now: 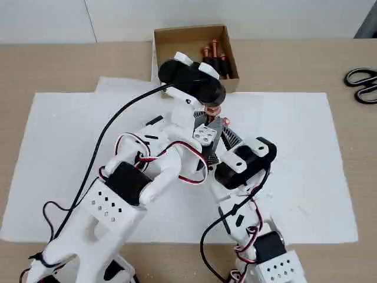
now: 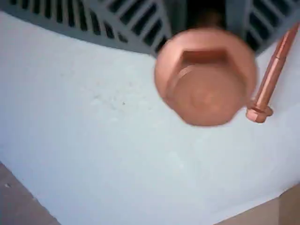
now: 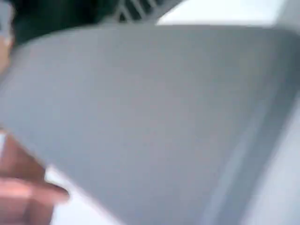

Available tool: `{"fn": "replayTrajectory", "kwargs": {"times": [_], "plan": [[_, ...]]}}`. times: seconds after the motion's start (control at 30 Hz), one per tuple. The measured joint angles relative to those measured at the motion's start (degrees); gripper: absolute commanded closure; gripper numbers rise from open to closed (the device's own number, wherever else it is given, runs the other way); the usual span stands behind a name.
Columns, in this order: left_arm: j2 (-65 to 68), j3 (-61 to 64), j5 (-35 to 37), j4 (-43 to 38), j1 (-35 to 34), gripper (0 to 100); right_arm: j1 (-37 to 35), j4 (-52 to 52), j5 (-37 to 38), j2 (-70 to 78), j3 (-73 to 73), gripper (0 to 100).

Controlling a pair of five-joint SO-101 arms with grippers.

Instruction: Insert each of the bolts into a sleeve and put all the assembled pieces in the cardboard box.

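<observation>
Wooden tabletop [image 1: 47, 65] spread with a white sheet [image 1: 294, 177]; scissors [image 1: 362, 82] aside, cardboard box [image 1: 168, 36] at the far edge holding copper pieces [image 1: 215, 56]. Mid-sheet, left claw [image 1: 210, 121] and right claw [image 1: 227, 137] close together, openness impossible to tell. One bolt [image 2: 206, 77] head-on near the left claw, another bolt [image 2: 269, 75] above the sheet.

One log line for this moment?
bolt: above paper; second bolt: above paper; cardboard box: holds assembled pieces
</observation>
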Motion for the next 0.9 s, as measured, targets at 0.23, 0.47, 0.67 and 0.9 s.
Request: {"fn": "replayTrajectory", "kwargs": {"times": [0.23, 0.47, 0.67, 0.9], "plan": [[-0.1, -0.1, 0.0, 1.9, -0.1, 97, -0.2, 0.0, 0.0, 0.0, 0.1, 99.5], [-0.8, -0.2, 0.0, 3.7, -0.2, 83, -0.2, 0.1, 0.2, 0.1, 0.1, 99.5], [-0.8, -2.5, 1.5, 5.5, -0.2, 83, -0.1, 0.0, 0.2, 0.0, 0.0, 99.5], [-0.8, -8.6, 1.8, 8.5, -2.6, 83, -0.2, 0.0, 0.2, 0.0, 0.0, 99.5]]}}
